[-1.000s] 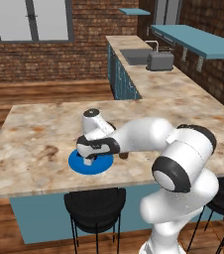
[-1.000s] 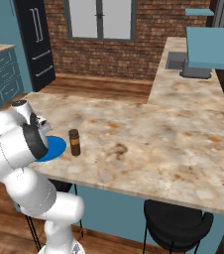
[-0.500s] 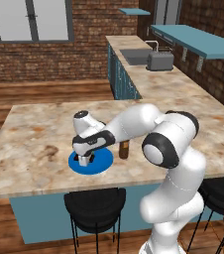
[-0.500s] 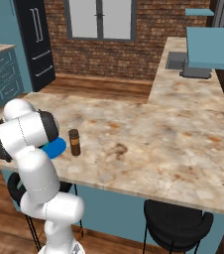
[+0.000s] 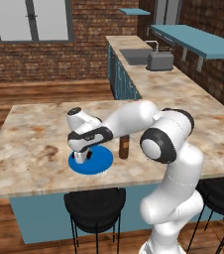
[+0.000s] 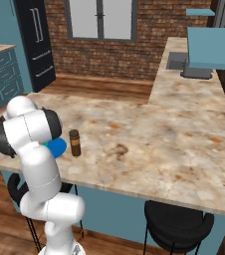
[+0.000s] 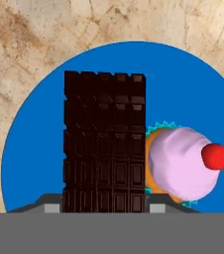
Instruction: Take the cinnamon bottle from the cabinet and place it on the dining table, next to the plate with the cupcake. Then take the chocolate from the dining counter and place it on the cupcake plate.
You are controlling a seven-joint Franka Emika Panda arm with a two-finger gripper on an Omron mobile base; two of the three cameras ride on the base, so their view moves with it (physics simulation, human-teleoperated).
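Small brown cinnamon bottle (image 5: 124, 147) stands just right of round blue plate (image 5: 99, 163), frame centre: step 1 looks done. Gripper (image 5: 81, 157) grips dark chocolate bar (image 7: 104, 141) over plate by pink-frosted cupcake (image 7: 181, 163); release left.

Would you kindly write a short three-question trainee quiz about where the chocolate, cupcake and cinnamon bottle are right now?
1. True or false: the cinnamon bottle stands upright on the counter beside the blue plate.
2. In the hand view, the chocolate is over: A) bare counter B) the blue plate C) a stool.
3. Fill in: the cupcake is topped by a red ____.

Key: 1 true; 2 B; 3 cherry.
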